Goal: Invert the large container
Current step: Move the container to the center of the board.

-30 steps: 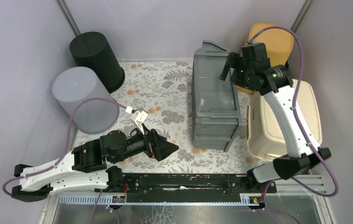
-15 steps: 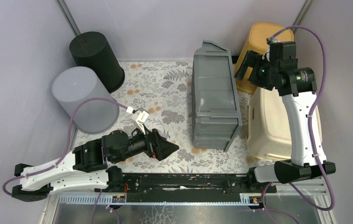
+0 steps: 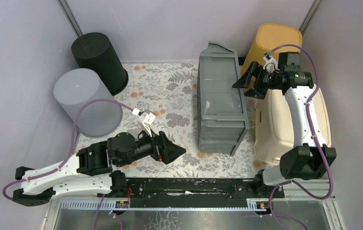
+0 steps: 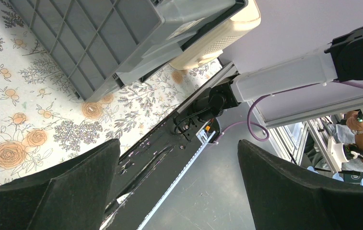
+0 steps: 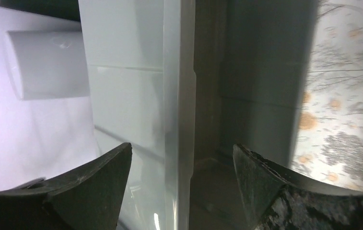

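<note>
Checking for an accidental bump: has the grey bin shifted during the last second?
No. The grey bin sits at the same spot on the floral mat.

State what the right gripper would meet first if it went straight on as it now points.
Probably the long side wall of the large grey plastic container: the right gripper points at it, and the wrist view shows that wall's rim between its fingers.

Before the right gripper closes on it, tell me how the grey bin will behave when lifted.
The grey bin probably stays stiff: its outer face is grid-ribbed. It looks empty, so likely light for its size. Its wall looks smooth, and the right gripper straddles only one edge, so it may slip or swing.
</note>
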Controlling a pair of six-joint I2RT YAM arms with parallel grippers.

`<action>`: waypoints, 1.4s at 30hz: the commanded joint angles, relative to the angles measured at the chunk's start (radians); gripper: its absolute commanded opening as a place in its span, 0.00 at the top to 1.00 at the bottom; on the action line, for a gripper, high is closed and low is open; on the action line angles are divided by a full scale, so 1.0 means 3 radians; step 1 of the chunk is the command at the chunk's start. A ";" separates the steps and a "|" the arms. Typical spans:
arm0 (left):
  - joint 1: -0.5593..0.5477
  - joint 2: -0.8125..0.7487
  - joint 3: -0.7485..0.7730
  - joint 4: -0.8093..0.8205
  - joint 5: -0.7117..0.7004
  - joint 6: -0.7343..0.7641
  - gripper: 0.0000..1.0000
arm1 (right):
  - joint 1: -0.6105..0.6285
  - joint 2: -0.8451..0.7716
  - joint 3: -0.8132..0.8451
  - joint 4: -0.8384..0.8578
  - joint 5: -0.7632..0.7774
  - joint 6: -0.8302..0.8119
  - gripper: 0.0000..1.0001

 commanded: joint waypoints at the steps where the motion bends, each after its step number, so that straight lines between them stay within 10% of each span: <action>1: -0.0017 -0.0023 0.0083 -0.0032 -0.0059 -0.0040 0.00 | -0.0059 0.0110 -0.0200 0.0462 -0.0951 0.0148 0.17; 26: -0.0018 -0.0185 0.0120 -0.0080 -0.0009 0.0005 0.00 | 0.0016 0.0114 -0.1048 0.1797 -0.2101 0.1171 1.00; 42: -0.0018 -0.0248 0.0511 -0.0146 -0.0100 0.0142 0.00 | 0.0588 0.0241 -0.1777 0.6579 -0.1661 0.4824 1.00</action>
